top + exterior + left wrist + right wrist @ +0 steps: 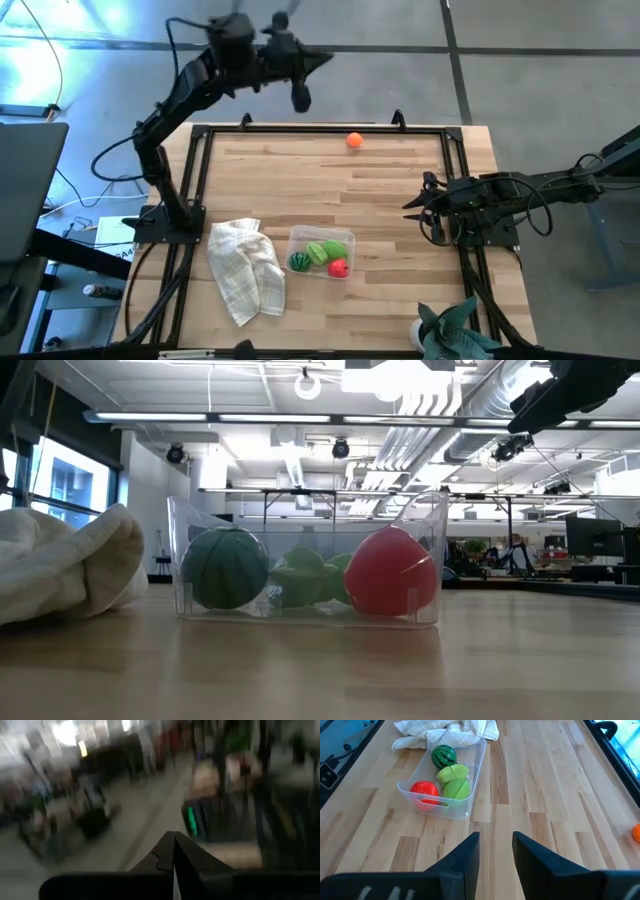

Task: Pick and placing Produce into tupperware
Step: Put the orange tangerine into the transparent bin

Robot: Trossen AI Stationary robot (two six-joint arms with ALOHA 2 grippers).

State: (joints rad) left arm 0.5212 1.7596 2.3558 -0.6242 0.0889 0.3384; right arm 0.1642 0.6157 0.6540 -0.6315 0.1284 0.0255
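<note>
Produce count: 4 toy pieces sit in the small clear plastic tupperware [321, 254]; the small orange ball [354, 140] lies alone at the desk's far edge. My left end effector [302, 97], pressed together, is raised beyond it; my right end effector [496, 851], spread and empty, faces the tupperware.

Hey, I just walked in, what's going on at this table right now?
A two-armed robot is packing toy produce into a clear container. The red piece, the round green one and the two lighter green ones are inside it; the orange one sits alone near the table's far edge. Neither gripper holds anything: the left gripper is shut, raised beyond the far edge, and the right gripper is open, empty, at the right side.
</note>
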